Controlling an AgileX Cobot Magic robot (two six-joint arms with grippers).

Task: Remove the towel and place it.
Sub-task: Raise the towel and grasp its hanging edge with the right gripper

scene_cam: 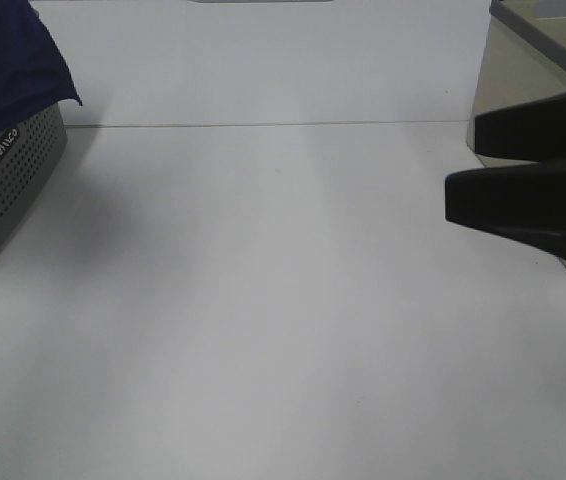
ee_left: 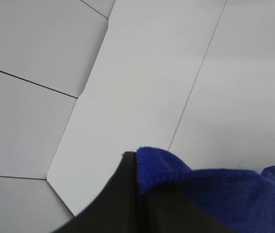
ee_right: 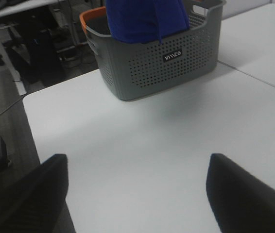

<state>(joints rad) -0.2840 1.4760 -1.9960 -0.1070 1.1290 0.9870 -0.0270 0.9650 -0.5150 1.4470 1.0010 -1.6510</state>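
The royal-blue towel (scene_cam: 3, 60) hangs at the far left of the exterior view, draped down over the grey perforated basket (scene_cam: 3, 190). In the right wrist view the towel (ee_right: 142, 19) rises out of the basket (ee_right: 176, 63) and runs out of frame. In the left wrist view my left gripper (ee_left: 135, 165) is shut on a fold of the towel (ee_left: 220, 194), held high over the table. My right gripper (scene_cam: 463, 165) is open and empty at the right, well above the table; its fingers spread wide in the right wrist view (ee_right: 137, 165).
A beige basket (scene_cam: 508, 70) with a grey rim stands at the back right, behind my right gripper. An orange rim (ee_right: 86, 17) shows behind the grey basket. The white table (scene_cam: 263, 300) ends at an edge (ee_right: 28, 111) near the grey basket.
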